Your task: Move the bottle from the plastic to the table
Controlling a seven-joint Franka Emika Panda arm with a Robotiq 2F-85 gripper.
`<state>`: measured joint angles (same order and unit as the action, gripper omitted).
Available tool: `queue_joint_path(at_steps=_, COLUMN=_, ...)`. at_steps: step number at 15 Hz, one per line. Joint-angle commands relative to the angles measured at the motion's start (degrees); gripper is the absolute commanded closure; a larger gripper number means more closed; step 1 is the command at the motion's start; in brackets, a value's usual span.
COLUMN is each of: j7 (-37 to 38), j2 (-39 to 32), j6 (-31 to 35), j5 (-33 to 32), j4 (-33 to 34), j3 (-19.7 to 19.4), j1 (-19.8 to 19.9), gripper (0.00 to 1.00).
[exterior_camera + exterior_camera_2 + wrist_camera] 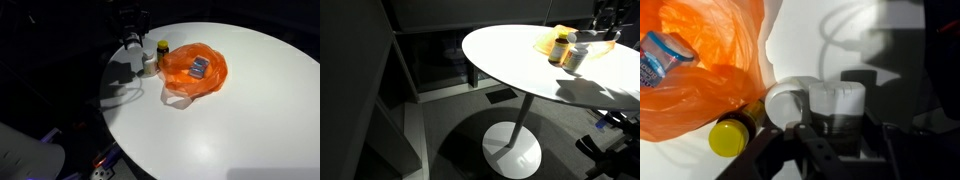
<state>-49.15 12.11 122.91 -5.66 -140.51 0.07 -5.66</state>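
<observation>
In the wrist view my gripper [837,128] is shut on a white-capped bottle [835,102] with dark contents, one finger on each side. The bottle is held on its side over the white table [805,40], just off the edge of the orange plastic bag [710,60]. In an exterior view the gripper [134,44] hangs at the table's far left edge, left of the plastic [195,70]. The bottle's base doesn't touch the table.
A yellow-capped bottle [728,136] [162,50] and a white round-capped container [785,100] [148,66] stand close beside the held bottle, against the plastic. A small blue-grey packet [200,68] lies on the plastic. The table edge [105,95] is near the gripper.
</observation>
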Motion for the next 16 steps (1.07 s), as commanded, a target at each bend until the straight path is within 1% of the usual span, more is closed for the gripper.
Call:
queue_joint_path(at_steps=1, j7=-4.4, j2=-5.2, j6=2.3, j5=-1.6, j4=4.2, j3=0.3, j1=-0.4, gripper=0.74)
queue_joint_path(at_steps=6, j7=-13.2, j2=-12.4, j6=9.8, j5=0.8, j4=7.1, j3=0.7, j1=0.1, gripper=0.74)
queue_joint_path(at_steps=14, j7=-19.8, j2=-19.4, j6=13.4, j5=2.0, j4=9.6, j3=2.8, j1=1.7, gripper=0.74)
queue_joint_path(at_steps=15, j7=-20.3, j2=-19.7, j6=13.2, j5=2.3, j4=9.7, j3=3.0, j1=1.9, gripper=0.58)
queue_joint_path(at_steps=16, j7=-20.8, j2=-19.8, j6=13.0, j5=2.6, j4=9.7, j3=3.3, j1=2.1, gripper=0.24)
